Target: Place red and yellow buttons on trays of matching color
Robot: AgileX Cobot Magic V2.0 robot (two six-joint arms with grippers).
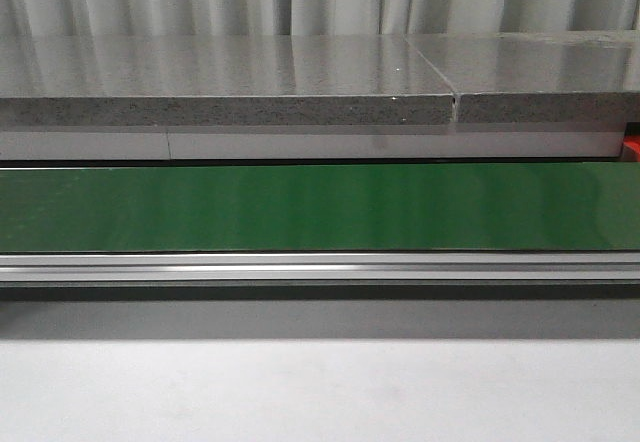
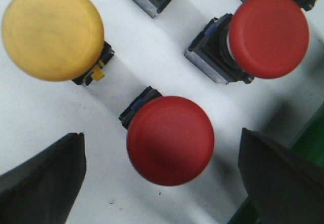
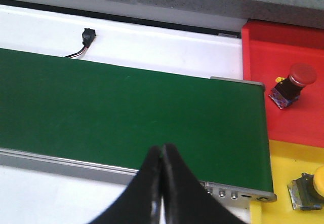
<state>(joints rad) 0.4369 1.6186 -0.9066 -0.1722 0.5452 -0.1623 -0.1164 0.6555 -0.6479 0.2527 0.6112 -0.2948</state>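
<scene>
White surface [image 2: 30, 117] under the left fingers [image 2: 43, 181] holds loose buttons; those fingers spread apart around a red button [image 2: 170, 140], seemingly lined up to grasp it. Right fingers [image 3: 163, 186] are pressed together, empty, above the green belt [image 3: 126, 112] near the red tray [image 3: 273, 62] and yellow tray [image 3: 283, 168].
</scene>
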